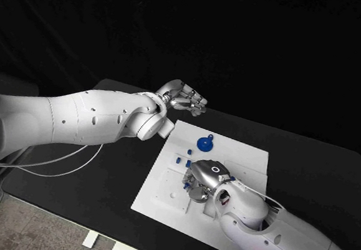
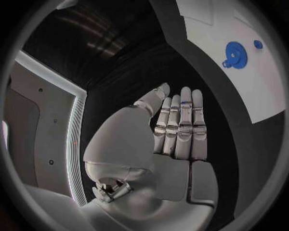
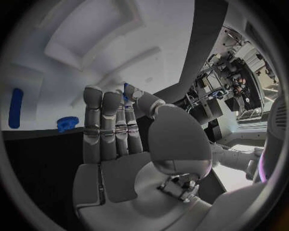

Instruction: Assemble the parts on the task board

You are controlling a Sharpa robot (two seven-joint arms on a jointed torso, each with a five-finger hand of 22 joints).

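Head view: right hand [image 1: 205, 177] low over near-middle of task board [image 1: 156, 200], among small blue parts [image 1: 179, 159]. Right wrist view: fingers [image 3: 110, 125] straight, side by side; thin blue piece [image 3: 125, 92] seen between thumb and fingertip, grasp uncertain. Blue disc [image 1: 205, 143] farther, on board's far half. Left hand [image 1: 184, 99] beyond board's far corner, off board, released, fingers extended, holding nothing.

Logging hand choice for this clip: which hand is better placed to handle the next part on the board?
Right. The right hand is over the task board among the small blue parts. The left hand hovers off the board's far corner, fingers straight, holding nothing.
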